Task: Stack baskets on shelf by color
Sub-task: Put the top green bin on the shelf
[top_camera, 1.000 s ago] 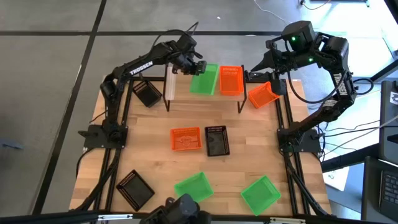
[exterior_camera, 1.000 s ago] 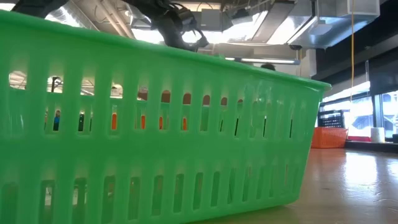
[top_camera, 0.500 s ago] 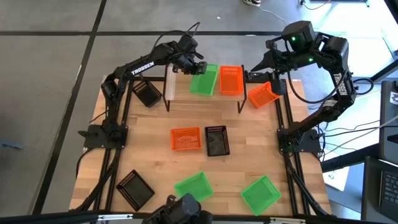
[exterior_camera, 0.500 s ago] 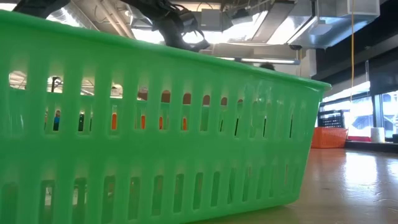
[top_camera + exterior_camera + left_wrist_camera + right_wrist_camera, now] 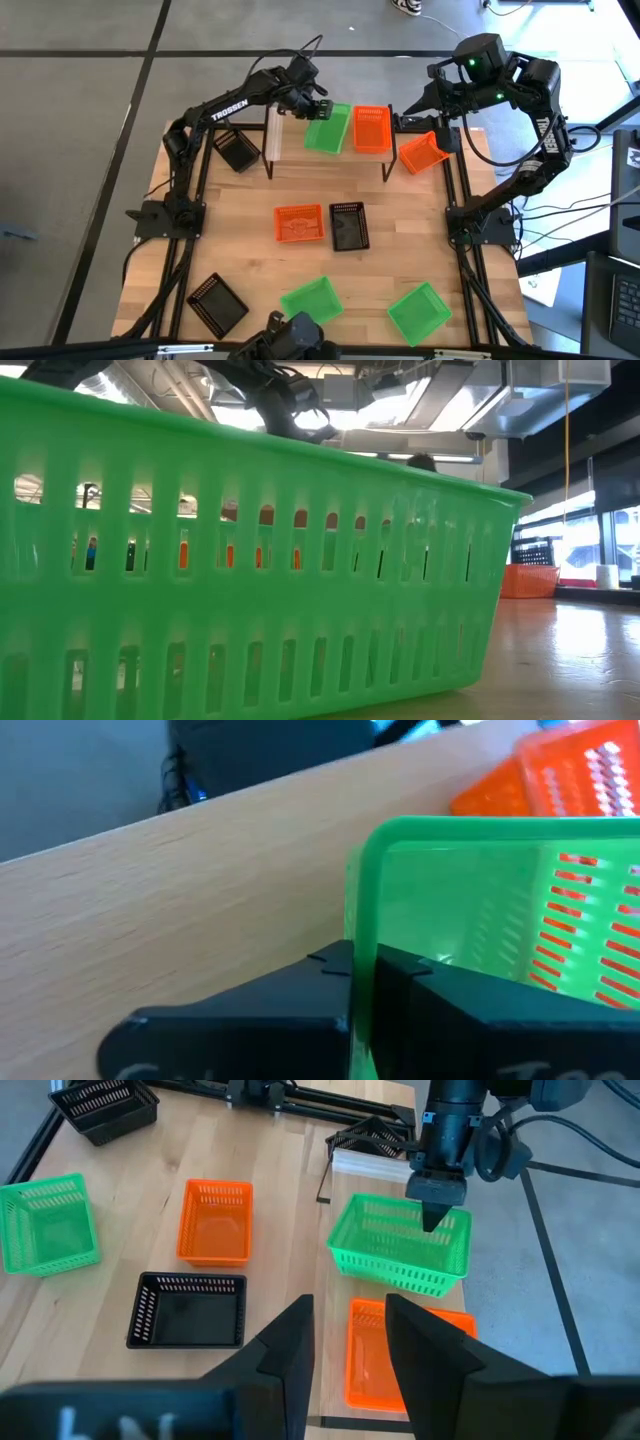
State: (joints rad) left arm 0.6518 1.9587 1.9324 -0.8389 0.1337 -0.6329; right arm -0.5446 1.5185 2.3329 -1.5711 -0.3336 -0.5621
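- Over the last second we see almost no change: the left pincer [image 5: 318,103] stays clenched on the rim of a bright green perforated plastic basket [image 5: 327,129], which rests on the low light-wood plank shelf [image 5: 272,136], just beside a bright orange perforated basket [image 5: 371,128] also on the shelf.
- We judge the green basket placed but not yet let go; release looks like the next step.
- The right pincer [image 5: 347,1342] hangs with its fingers apart off the shelf's end near the orange basket, gripping nothing.
- Both arms carry white lettering, "TROSSEN"; we read no other writing.
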